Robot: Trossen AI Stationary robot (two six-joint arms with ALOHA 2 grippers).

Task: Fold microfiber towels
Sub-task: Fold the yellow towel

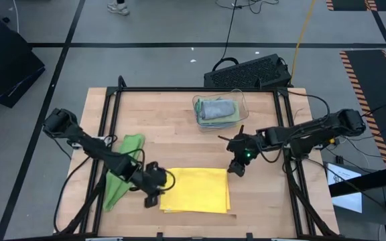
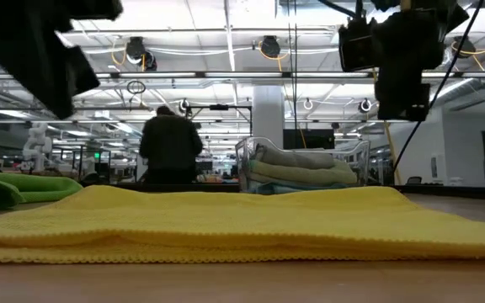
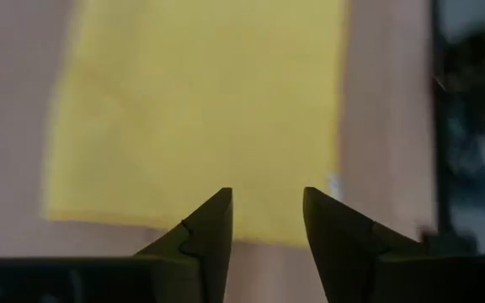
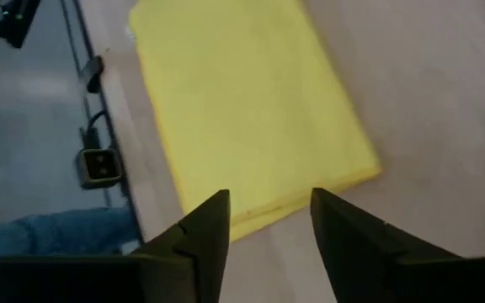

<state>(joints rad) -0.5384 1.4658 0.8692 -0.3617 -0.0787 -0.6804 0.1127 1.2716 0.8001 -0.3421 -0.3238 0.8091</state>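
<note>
A yellow towel (image 1: pixel 196 189) lies folded flat on the table near its front edge; it also shows in the low view (image 2: pixel 242 220). A bright green towel (image 1: pixel 121 171) lies crumpled at the left. My left gripper (image 1: pixel 154 192) hovers open at the yellow towel's left edge, and in its wrist view (image 3: pixel 266 220) the towel (image 3: pixel 200 109) lies ahead of the fingers. My right gripper (image 1: pixel 237 167) hovers open above the towel's right far corner; its wrist view (image 4: pixel 268 223) shows the towel (image 4: pixel 251 101) below.
A clear plastic bin (image 1: pixel 220 109) with folded grey and green towels stands at the far middle of the table. Bare wood lies between the bin and the yellow towel. A person (image 2: pixel 169 145) stands in the room behind.
</note>
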